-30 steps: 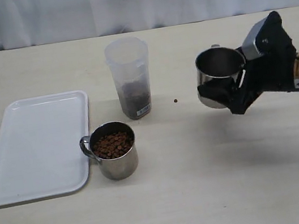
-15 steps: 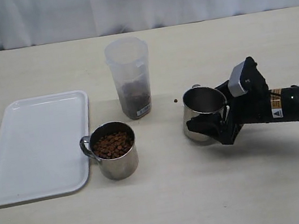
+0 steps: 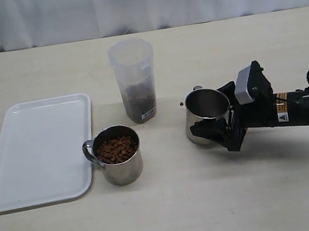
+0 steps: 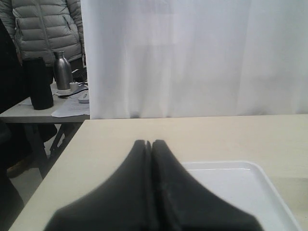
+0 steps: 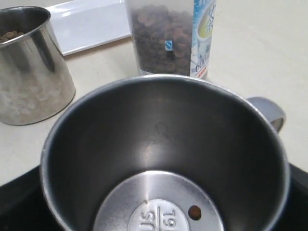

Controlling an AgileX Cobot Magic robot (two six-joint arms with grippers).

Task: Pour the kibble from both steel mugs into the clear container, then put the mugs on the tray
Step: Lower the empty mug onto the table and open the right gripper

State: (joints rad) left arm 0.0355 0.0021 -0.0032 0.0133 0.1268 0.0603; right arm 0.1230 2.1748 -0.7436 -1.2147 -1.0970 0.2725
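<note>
Bright, soft, even light; a faint shadow lies on the table (image 3: 274,190) at the exterior view's lower right. The left gripper (image 4: 148,143) is blurred; pale glare streaks the empty mug (image 5: 163,144).

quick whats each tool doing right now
Left tool: closed, holding nothing.
Right tool: closed on the nearly empty steel mug.
</note>
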